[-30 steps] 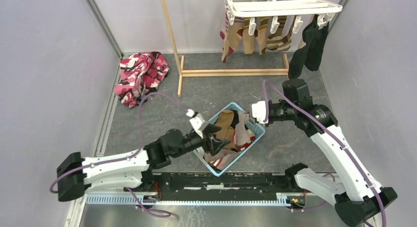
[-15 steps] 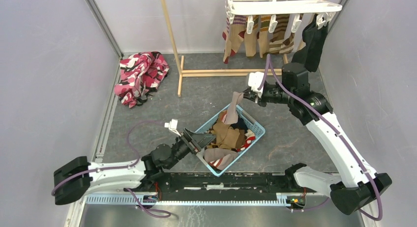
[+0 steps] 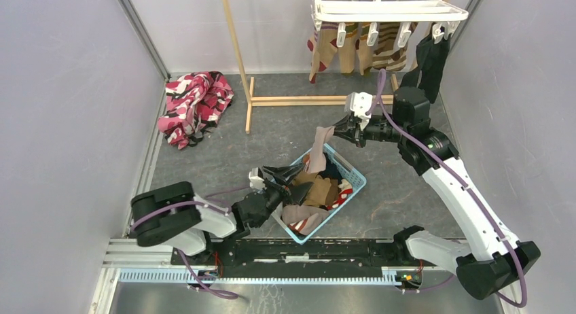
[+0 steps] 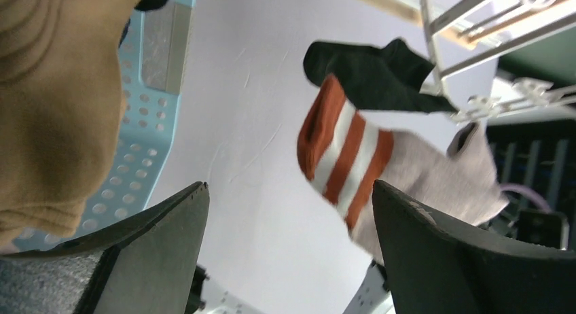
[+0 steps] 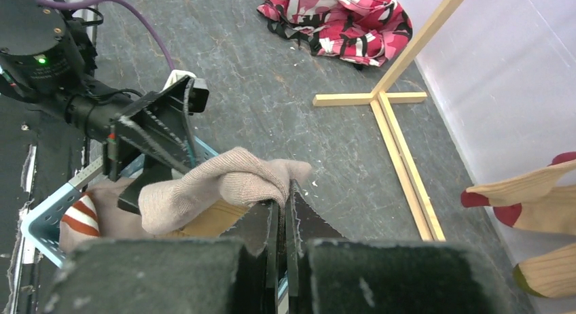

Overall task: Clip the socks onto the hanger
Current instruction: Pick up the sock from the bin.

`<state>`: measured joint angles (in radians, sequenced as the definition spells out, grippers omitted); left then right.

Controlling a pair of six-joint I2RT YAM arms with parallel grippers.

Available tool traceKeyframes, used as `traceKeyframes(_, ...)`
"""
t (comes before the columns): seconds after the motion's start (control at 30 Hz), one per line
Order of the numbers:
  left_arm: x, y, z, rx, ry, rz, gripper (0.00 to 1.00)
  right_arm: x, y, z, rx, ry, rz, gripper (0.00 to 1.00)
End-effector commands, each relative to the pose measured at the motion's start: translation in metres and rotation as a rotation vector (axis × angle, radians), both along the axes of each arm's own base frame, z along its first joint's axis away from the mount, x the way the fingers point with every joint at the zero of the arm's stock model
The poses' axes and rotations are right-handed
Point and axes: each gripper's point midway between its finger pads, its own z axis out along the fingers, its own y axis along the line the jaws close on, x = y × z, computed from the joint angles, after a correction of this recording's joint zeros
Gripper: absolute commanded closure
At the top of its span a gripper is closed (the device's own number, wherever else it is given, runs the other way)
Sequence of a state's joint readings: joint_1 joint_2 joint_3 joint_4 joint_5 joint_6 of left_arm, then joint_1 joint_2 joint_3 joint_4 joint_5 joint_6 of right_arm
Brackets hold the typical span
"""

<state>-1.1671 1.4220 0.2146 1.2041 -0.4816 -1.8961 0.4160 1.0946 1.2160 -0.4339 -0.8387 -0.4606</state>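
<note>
Top view: right gripper point(image 3: 342, 132) pinched shut on the grey sock point(image 3: 320, 145), which hangs just above the basket point(image 3: 356, 180) at its 12 o'clock rim. Left gripper point(image 3: 292, 178) spread wide at the 9 o'clock rim, holding nothing. Hanger point(image 3: 390, 7) at 12 o'clock, well apart, w/ other socks point(image 3: 343, 45) clipped on.

Left wrist: striped cuff dangles ahead, untouched.

Right wrist: thin pinch on one fold. Risk: fabric slips out during the lift, or the loose cuff snags basket contents.

Grey sock point(image 3: 320, 145) higher (left gripper point(image 3: 302, 176) wider)
</note>
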Motion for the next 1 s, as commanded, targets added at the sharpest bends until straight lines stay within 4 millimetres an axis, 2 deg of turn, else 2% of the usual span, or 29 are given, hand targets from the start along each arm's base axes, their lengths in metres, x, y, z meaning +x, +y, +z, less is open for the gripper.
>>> traceKeyframes(0.0,0.023,0.02,0.035,-0.312,0.05,0.138,0.08,-0.013,-0.002,0.01,0.051,-0.022,0.027,1.0)
traceKeyframes(0.13,0.027,0.01,0.032,-0.355,0.052,0.13,0.16,-0.02,-0.005,0.003,0.056,-0.016,0.039,1.0)
traceKeyframes(0.27,0.029,-0.001,0.036,-0.414,0.042,0.099,0.44,-0.025,-0.012,-0.003,0.058,-0.019,0.036,1.0)
traceKeyframes(0.4,0.027,-0.013,0.042,-0.427,0.019,0.039,0.57,-0.028,-0.021,-0.013,0.04,-0.027,0.02,1.0)
traceKeyframes(0.5,0.026,-0.013,0.046,-0.41,-0.01,0.028,0.77,-0.029,-0.03,-0.022,0.025,-0.03,-0.006,1.0)
traceKeyframes(0.63,0.027,-0.002,0.052,-0.376,-0.059,0.046,0.96,-0.024,-0.044,-0.032,0.007,-0.029,-0.054,1.0)
traceKeyframes(0.83,0.028,0.022,0.066,-0.246,-0.222,0.102,0.98,-0.02,-0.061,-0.056,-0.038,-0.017,-0.103,1.0)
traceKeyframes(0.87,0.029,0.026,0.068,-0.203,-0.273,0.109,0.98,-0.021,-0.064,-0.061,-0.059,-0.02,-0.104,0.97)
traceKeyframes(0.97,0.03,0.038,0.078,-0.051,-0.456,0.128,0.98,-0.028,-0.07,-0.082,-0.139,-0.024,-0.08,0.7)
